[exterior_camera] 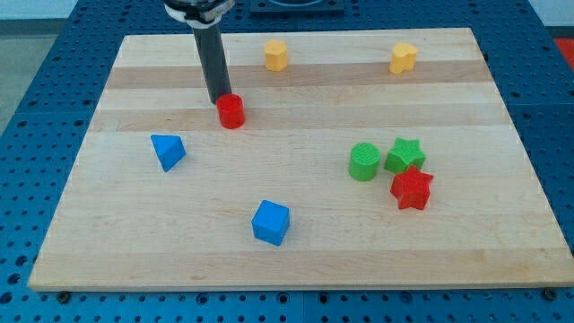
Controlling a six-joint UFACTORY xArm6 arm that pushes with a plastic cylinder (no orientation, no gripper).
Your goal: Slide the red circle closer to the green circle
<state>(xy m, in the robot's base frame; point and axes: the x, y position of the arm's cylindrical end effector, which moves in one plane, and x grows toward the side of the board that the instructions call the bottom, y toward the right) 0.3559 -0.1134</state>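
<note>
Tip [218,100] touching red circle [231,111] at its upper left | green circle [363,162] well apart, lower right | push barely begun | no pincer, bare rod only

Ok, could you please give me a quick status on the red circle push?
My tip at red circle block, on its upper-left edge. Green circle block far off to the view's right, lower. Path between clear.

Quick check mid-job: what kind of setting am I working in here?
Most likely a lab tabletop test rig. A pale wooden board lies on a blue perforated base, with small coloured blocks scattered on it. My tip sits just left of and above the red circle; the green circle lies lower right.
</note>
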